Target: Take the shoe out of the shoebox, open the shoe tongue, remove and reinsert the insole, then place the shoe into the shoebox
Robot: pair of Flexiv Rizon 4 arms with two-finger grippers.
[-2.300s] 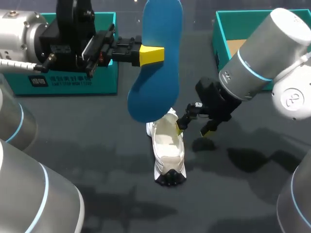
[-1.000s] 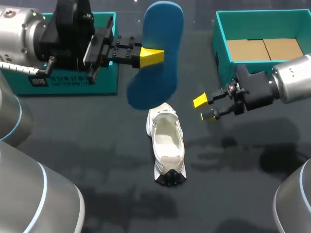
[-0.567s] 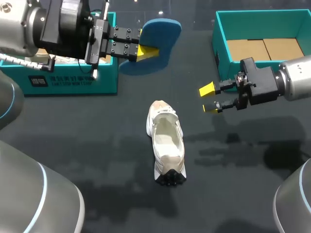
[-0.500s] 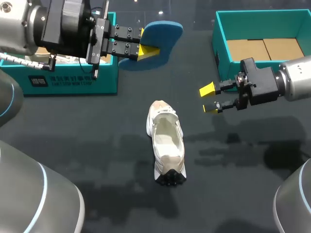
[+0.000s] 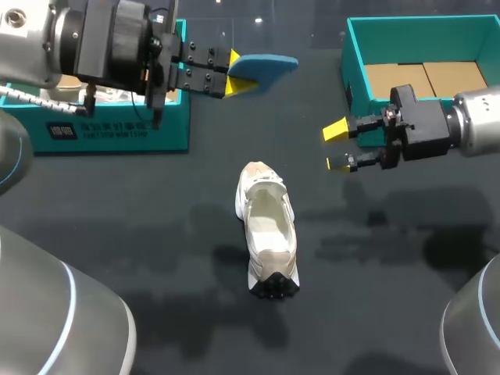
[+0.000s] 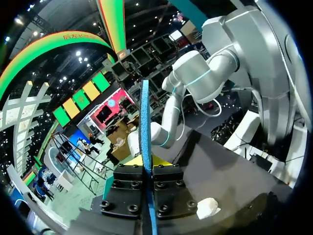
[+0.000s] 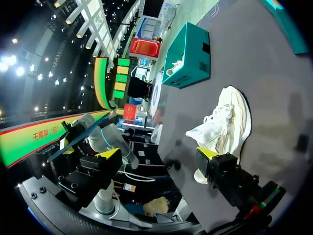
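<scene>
White shoe (image 5: pixel 268 234) stands upright mid-frame; blue insole (image 5: pixel 266 64) is aloft, tilted steeply, upper centre; open teal shoebox (image 5: pixel 422 39) upper right.

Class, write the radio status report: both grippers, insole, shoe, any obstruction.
Left gripper shut on blue insole, aloft. Right gripper open, empty. Shoe on table, insole out. Nothing over the shoe.

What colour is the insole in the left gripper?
The insole is blue; the head view shows it best.

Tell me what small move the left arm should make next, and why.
Probably lower the left gripper, shut on the blue insole, toward the white shoe: the insole is out, and the shoe lies with its opening up, clear of the open right gripper.
</scene>
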